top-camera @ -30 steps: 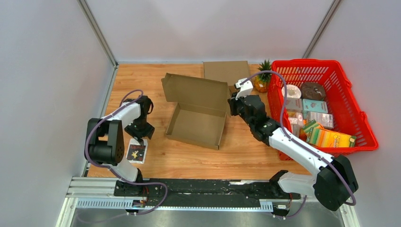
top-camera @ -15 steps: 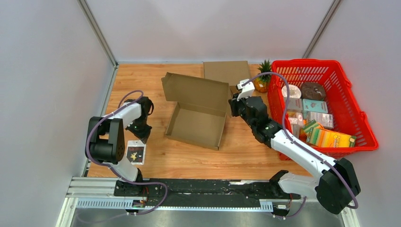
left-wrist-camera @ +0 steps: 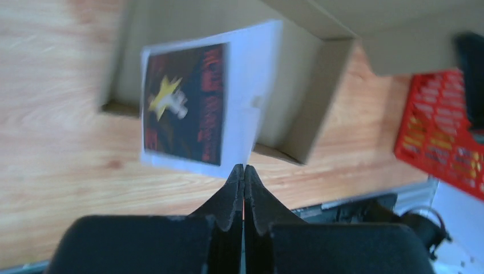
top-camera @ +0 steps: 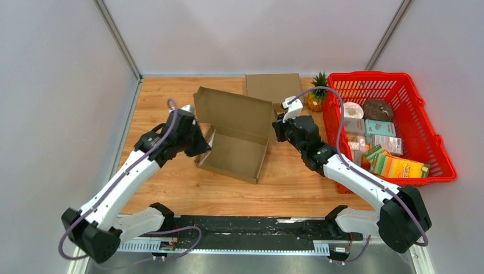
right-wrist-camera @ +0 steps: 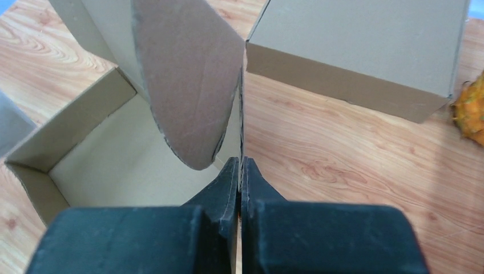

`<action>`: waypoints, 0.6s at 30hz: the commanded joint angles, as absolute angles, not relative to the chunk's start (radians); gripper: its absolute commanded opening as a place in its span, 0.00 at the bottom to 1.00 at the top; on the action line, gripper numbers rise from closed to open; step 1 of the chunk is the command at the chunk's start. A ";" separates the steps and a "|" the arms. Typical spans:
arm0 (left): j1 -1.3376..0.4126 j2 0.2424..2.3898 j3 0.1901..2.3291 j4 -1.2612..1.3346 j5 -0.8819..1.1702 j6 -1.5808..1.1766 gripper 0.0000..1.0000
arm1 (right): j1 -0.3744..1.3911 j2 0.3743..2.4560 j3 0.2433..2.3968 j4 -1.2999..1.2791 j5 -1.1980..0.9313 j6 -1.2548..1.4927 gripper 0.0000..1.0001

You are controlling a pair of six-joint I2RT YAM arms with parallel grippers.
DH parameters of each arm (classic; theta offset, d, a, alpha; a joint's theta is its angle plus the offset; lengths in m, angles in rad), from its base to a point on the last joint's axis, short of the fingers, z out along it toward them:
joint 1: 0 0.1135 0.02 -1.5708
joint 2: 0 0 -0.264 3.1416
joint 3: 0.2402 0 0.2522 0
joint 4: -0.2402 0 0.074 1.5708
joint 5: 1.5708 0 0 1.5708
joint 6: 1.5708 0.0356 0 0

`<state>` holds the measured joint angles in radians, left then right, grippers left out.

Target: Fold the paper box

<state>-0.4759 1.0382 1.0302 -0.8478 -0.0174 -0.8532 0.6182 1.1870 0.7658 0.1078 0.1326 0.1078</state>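
Jaws closed both sides: left gripper (left-wrist-camera: 243,170) pinches a card (left-wrist-camera: 188,103) over the open box (top-camera: 237,151). Right gripper (right-wrist-camera: 240,166) clamps the box's flap (right-wrist-camera: 188,85).

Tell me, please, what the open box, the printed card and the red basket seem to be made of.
Open box: matte brown cardboard, with raw fibrous cut edges on its flap.
Printed card: thin paper or card, white with a dark print; finish too blurred to tell.
Red basket: probably moulded plastic, judging by its even lattice walls.
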 commanded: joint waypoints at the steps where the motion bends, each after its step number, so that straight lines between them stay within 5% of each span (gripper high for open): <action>1: -0.613 1.248 1.195 -0.790 0.061 -0.727 0.00 | 0.615 1.200 0.805 0.166 0.080 0.121 0.00; 6: -0.632 1.524 1.403 -0.753 0.072 -0.672 0.00 | 0.617 1.187 0.822 0.138 0.084 0.133 0.00; 10: -0.630 1.513 1.419 -0.762 -0.099 -0.609 0.68 | 0.614 1.196 0.833 0.127 0.084 0.124 0.00; 11: -0.621 1.435 1.358 -0.712 -0.135 -0.589 0.73 | 0.612 1.201 0.836 0.127 0.084 0.121 0.00; 14: -0.527 1.305 1.263 -0.684 -0.112 -0.526 0.73 | 0.612 1.232 0.856 0.115 0.072 0.103 0.00; 16: -0.378 1.246 1.211 -0.645 -0.063 -0.470 0.61 | 0.609 1.256 0.868 0.109 0.061 0.094 0.00; 18: -0.251 1.157 1.125 -0.589 -0.069 -0.408 0.60 | 0.607 1.269 0.874 0.106 0.049 0.083 0.00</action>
